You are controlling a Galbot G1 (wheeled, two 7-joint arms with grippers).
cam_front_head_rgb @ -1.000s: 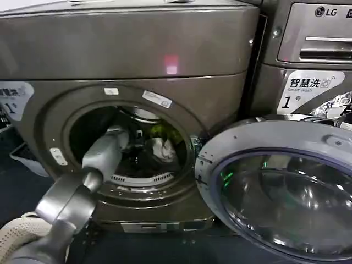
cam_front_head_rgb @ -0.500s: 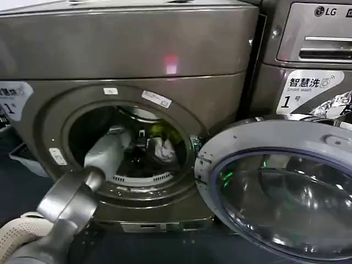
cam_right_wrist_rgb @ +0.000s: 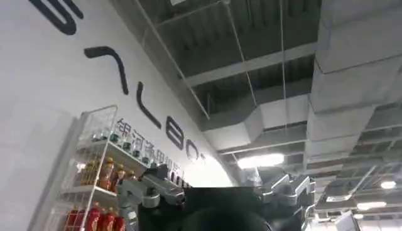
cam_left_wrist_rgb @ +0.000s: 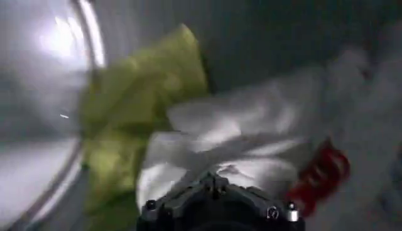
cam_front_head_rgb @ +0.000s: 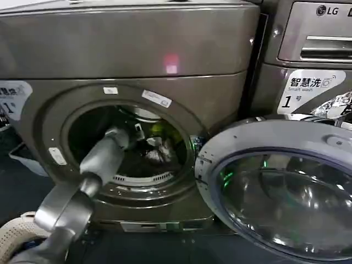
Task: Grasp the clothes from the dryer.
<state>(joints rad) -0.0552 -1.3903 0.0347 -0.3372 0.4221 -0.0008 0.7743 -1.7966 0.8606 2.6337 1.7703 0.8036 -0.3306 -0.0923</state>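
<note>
Laundry room, dark floor. Dryer [cam_front_head_rgb: 132,66] door swung open. Left gripper [cam_front_head_rgb: 131,133] reached into drum; finger state cannot be told. Clothes [cam_left_wrist_rgb: 239,135] heaped deep in drum, just ahead of gripper. Advice: white piece to be pinched centrally, yellow-green piece included, drum wall avoided. Right gripper [cam_right_wrist_rgb: 213,191] parked, aimed at ceiling.

— How is the light at the dryer [cam_front_head_rgb: 132,49]?
— Dim and even on its front; a small pink-red light [cam_front_head_rgb: 171,64] glows there, and the drum inside is dark.
— Any glare?
— Green reflections on the open door's glass [cam_front_head_rgb: 286,203]. In the left wrist view the clothes [cam_left_wrist_rgb: 245,138] are smeared with blur, and the drum wall [cam_left_wrist_rgb: 50,44] shines bright.
— The right wrist view?
— Ceiling lamps [cam_right_wrist_rgb: 264,161] flare white.
</note>
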